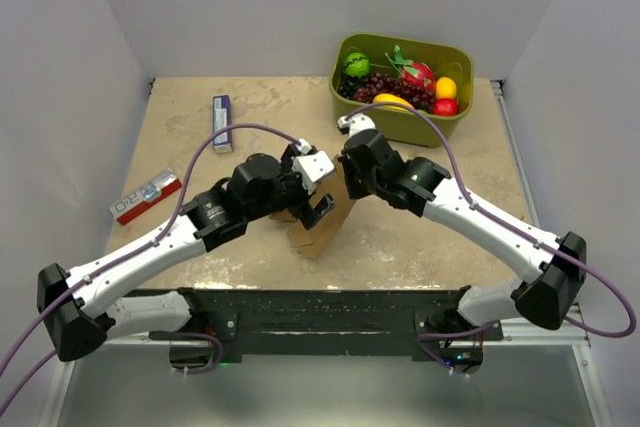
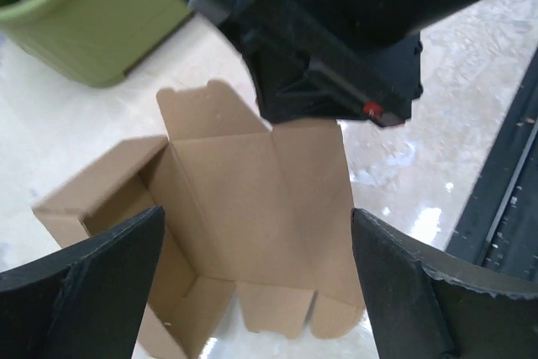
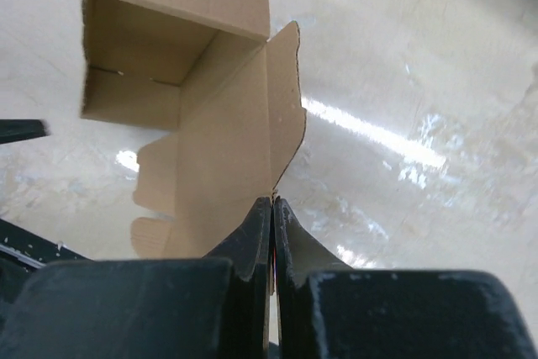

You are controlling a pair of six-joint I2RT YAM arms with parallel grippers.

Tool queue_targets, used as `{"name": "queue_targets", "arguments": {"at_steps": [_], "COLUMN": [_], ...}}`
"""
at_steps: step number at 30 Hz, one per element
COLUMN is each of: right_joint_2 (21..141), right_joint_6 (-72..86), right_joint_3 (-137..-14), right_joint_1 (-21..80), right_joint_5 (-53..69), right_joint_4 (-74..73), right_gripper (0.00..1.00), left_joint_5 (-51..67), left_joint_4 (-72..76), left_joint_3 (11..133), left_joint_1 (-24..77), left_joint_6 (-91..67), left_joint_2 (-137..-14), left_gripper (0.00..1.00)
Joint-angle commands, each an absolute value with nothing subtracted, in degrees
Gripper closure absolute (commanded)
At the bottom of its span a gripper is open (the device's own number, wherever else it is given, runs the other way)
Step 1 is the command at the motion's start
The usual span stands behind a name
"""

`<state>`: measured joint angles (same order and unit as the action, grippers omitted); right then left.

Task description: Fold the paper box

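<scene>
Bright, even light falls from above in our top view, leaving only soft shadows under the arms [image 1: 170, 247] on the desk [image 1: 440, 237]. In both wrist views we see white glare streaks on the glossy desk; the right end effector looms dark and blurred, the paper box [image 2: 252, 191] sharper.

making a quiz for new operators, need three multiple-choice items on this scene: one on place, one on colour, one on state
1. Where is the bin in the top view?
A. far right
B. near left
C. centre

2. What colour is the paper box?
A. white
B. brown
C. red

3. The right gripper is:
A. wide open
B. shut on the paper box
C. out of view

Answers:
1 A, it sits at the far right in the top view.
2 B, it is plain brown cardboard in every view.
3 B, the right wrist view shows it pinching a flap's edge.
</scene>
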<state>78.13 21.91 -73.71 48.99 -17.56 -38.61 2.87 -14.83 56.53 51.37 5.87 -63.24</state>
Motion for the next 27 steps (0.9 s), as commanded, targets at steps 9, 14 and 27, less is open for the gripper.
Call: {"name": "queue_targets", "arguments": {"at_steps": [9,14,27], "right_joint_2": [80.25,79.19,76.73], "right_joint_6": [0.27,-4.48,-4.05], "right_joint_3": [-90.35,-92.11,-92.64], "right_joint_1": [48.52,48.52,48.43], "right_joint_5": [-14.06,-11.34,-1.5], "right_joint_4": [-47.28,-48.07,-50.89], "right_gripper": [1.0,1.0,1.0], "left_joint_5": [12.12,16.95,17.75], "left_joint_4": [-20.91,-20.48,-14.16], "left_joint_3": [74.09,72.6,62.76], "left_joint_1": [45.97,42.89,42.8], "left_joint_6": [19.41,22.05,25.23], "left_joint_2": [-64.25,-64.16,-63.28], "left_gripper": [0.01,0.0,0.0]}}
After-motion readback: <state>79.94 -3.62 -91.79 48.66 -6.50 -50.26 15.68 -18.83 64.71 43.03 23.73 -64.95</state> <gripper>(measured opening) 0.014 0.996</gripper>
